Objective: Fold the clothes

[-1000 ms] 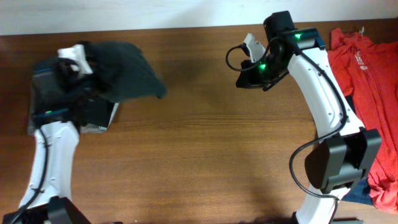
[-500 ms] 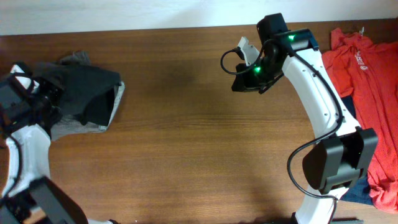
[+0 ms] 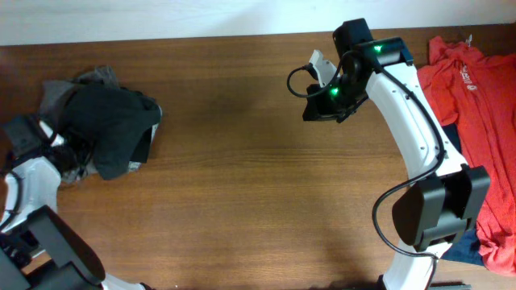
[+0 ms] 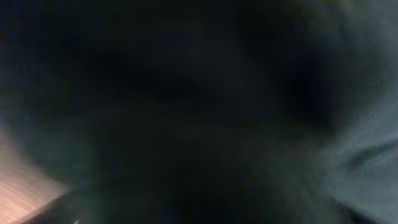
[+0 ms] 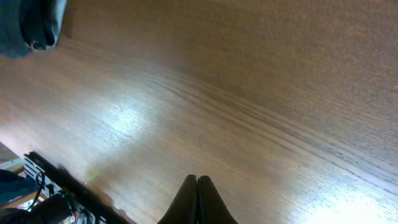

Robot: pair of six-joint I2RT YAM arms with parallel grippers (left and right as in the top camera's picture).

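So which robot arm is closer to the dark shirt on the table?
Left. The left gripper sits right against the dark shirt at the left end of the table. The right gripper hangs shut over bare wood, far across on the other side.

Overhead: fixed above, straight down, most of table (image 3: 258, 185) in frame. Left wrist: lens nearly against dark cloth (image 4: 186, 93), blurred. Right wrist: raised over table, sharing bare wood with overhead.
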